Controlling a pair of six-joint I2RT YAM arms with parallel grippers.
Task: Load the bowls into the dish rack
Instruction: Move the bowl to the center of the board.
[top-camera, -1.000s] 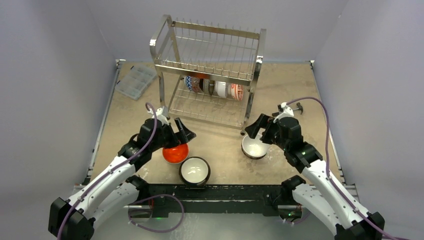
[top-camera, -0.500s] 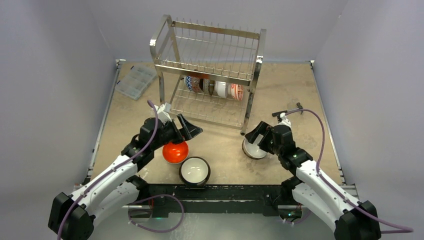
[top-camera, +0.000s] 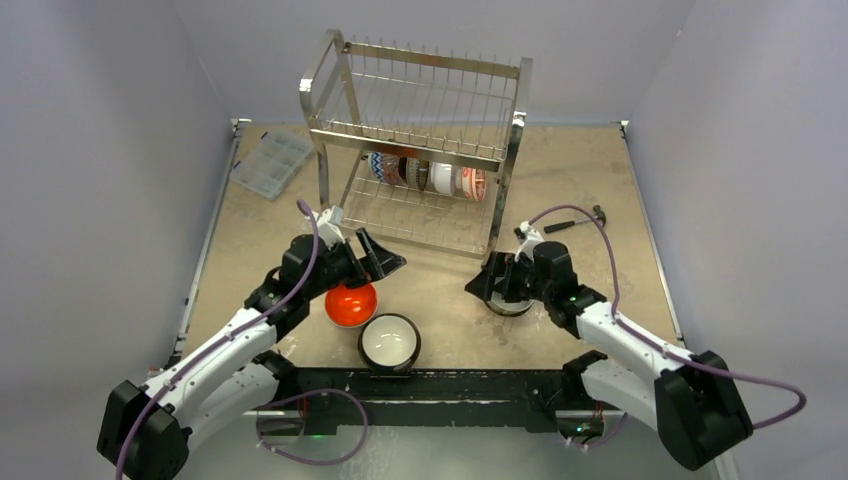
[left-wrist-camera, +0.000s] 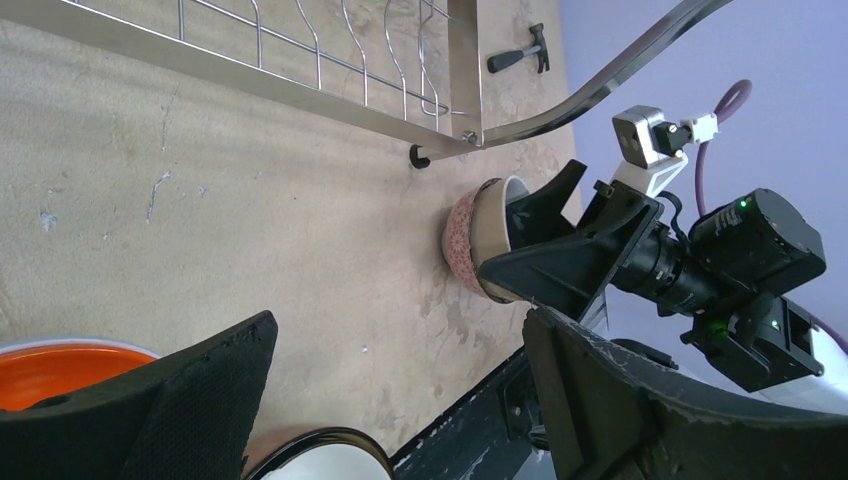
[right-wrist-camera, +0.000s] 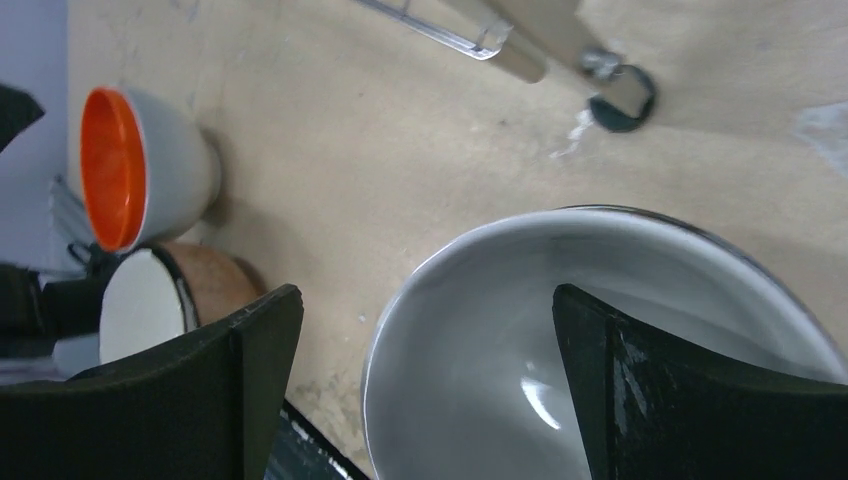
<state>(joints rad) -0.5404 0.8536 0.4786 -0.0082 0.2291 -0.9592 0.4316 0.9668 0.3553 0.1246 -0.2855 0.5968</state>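
The steel dish rack (top-camera: 420, 100) stands at the back centre with several bowls (top-camera: 425, 175) upright in its lower tier. An orange-red bowl (top-camera: 350, 303) and a dark-rimmed bowl with a white inside (top-camera: 389, 340) sit on the table in front. My left gripper (top-camera: 365, 262) is open and empty just above the orange-red bowl (left-wrist-camera: 60, 365). My right gripper (top-camera: 495, 285) is open at a speckled-outside, white-inside bowl (right-wrist-camera: 560, 340). One finger (right-wrist-camera: 680, 390) is inside it, the other (right-wrist-camera: 200, 390) outside its rim. That bowl also shows in the left wrist view (left-wrist-camera: 470, 245).
A flat clear plastic compartment box (top-camera: 270, 162) lies at the back left. A small hammer (top-camera: 575, 222) lies right of the rack. The rack's front right leg (right-wrist-camera: 620, 95) stands close to the speckled bowl. Grey walls enclose the table.
My right gripper has moved left and down over the speckled bowl, its wrist turned, one finger now inside. My left gripper shifted slightly right above the orange-red bowl.
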